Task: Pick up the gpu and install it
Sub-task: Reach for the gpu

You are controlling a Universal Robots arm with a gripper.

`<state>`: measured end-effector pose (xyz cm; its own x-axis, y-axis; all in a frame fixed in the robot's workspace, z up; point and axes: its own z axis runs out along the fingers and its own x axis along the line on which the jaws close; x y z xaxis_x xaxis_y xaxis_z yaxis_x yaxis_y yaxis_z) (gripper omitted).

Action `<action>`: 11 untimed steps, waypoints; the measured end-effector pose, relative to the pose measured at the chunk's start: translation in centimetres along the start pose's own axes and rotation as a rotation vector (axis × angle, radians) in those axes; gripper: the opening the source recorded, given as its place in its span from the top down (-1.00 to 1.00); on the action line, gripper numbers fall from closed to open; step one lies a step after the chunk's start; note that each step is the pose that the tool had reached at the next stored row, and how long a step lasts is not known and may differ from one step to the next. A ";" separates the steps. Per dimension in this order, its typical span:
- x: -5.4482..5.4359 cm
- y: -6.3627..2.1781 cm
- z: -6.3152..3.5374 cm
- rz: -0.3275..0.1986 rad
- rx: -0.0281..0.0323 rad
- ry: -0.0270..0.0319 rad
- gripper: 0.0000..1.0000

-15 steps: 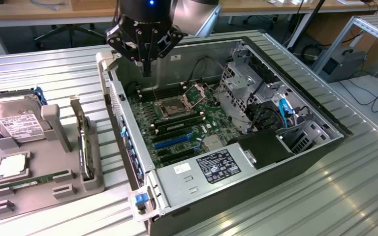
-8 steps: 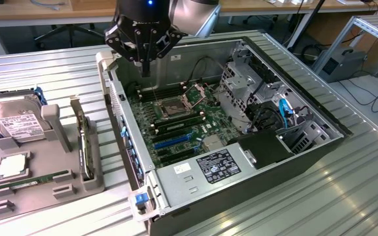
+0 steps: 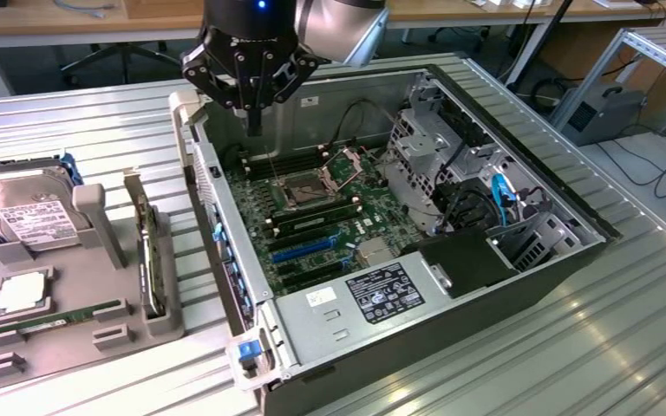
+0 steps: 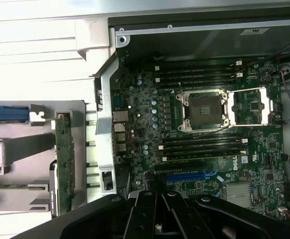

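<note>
While the gripper (image 3: 252, 117) hung over the far end of the open computer case (image 3: 541, 269), its fingers pressed together on nothing, the nearest things in the exterior view were the power supply (image 3: 381, 295) at the case's six o'clock and the grey holder (image 3: 32, 355) out at about eight o'clock. The gpu (image 3: 142, 247) stood on its long edge in the holder's slot nearest the case, untouched and well apart from the gripper. Beyond it, toward ten o'clock, the hard drive (image 3: 32, 212) leaned in its own bay. Mid-case lay the motherboard (image 3: 310, 217), with a blue expansion slot (image 3: 304, 250) and, farther on, the open CPU socket (image 3: 310, 186).

The likeliest trouble lay in the card's thinness. Fingers arriving pressed together could knock it sideways in its slot, and a pinch on components rather than board edge could let it twist. The case's side wall (image 3: 212, 199) stood between holder and motherboard and might snag the bracket. A tilted card could also miss the slot or strain its contacts.

From the exterior view the gpu showed edge-on, so its faces could not be read. In the wrist view the gripper's body (image 4: 157, 214) covered one end of the card and part of the blue slot. Whether any slot latch stood open could not be told.
</note>
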<state>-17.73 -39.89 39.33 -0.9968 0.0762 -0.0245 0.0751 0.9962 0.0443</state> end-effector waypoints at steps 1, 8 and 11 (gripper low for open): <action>0.0 0.00 0.00 0.000 0.0000 0.0000 0.79; 0.2 -0.02 0.00 0.000 0.0000 0.0000 0.79; 0.3 -0.02 -0.01 0.000 0.0000 0.0000 0.79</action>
<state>-18.05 -39.89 39.32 -0.9968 0.0762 -0.0245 0.0751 0.9962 0.0444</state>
